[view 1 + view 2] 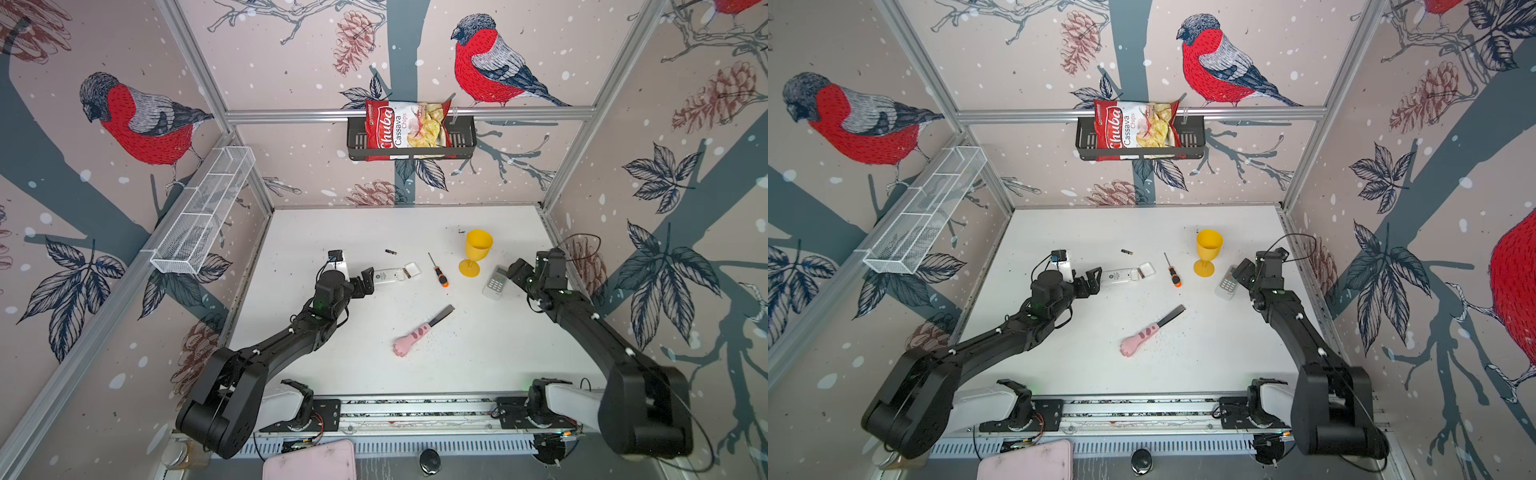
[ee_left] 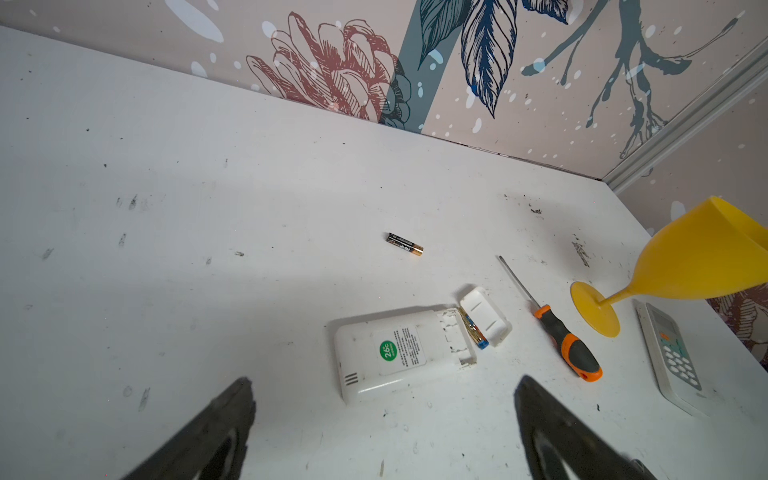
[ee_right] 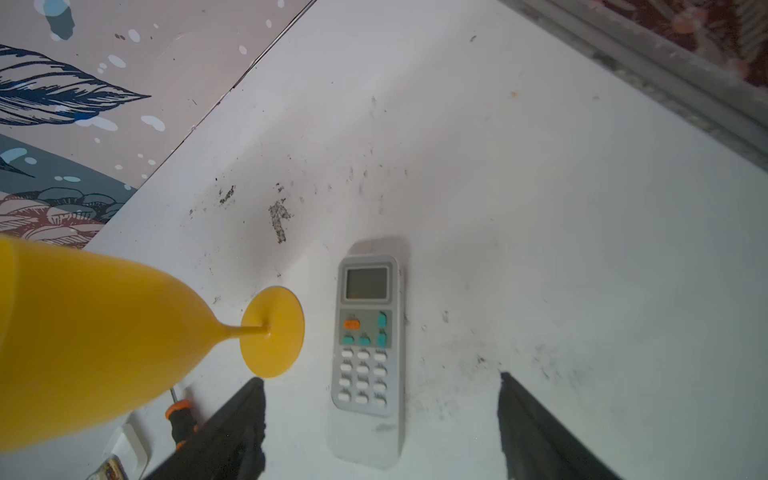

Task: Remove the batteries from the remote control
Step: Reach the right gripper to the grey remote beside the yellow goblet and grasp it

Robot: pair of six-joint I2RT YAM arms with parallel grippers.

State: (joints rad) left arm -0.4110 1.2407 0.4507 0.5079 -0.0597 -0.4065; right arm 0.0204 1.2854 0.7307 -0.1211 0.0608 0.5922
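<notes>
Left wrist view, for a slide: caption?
Open left gripper faces opened remote; one battery at its bay, loose battery beyond.

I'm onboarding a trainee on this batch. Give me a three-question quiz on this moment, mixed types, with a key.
1. True or false: the loose battery touches the face-down remote.
2. What white part lies detached beside that remote's open battery bay?
3. Which gripper is nearer the face-up remote? A) left B) right
Key: 1 false; 2 the back cover; 3 B, the right gripper.
</notes>
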